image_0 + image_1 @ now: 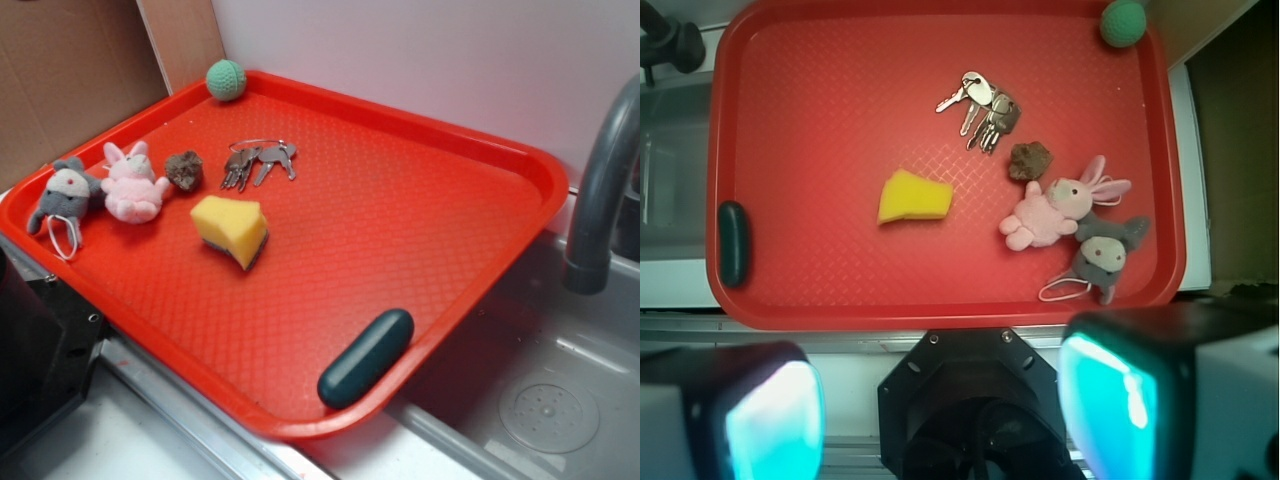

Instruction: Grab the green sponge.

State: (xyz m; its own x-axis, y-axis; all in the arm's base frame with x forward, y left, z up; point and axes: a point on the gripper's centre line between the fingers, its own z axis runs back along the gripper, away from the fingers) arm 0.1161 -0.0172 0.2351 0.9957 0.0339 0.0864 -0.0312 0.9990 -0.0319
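The green sponge (231,230) is a yellow foam wedge with a thin dark scouring layer underneath. It lies on the red tray (400,230) left of centre. In the wrist view the sponge (914,197) sits mid-tray, far above my gripper (940,410). The gripper is high over the tray. Its jaws stand wide apart and hold nothing. The gripper is out of the exterior view.
On the tray lie a key bunch (255,162), a brown lump (184,170), a pink bunny (133,184), a grey mouse toy (64,199), a light-green knitted ball (226,80) and a dark green oblong (366,357). A grey faucet (600,190) and a sink (540,400) are at right.
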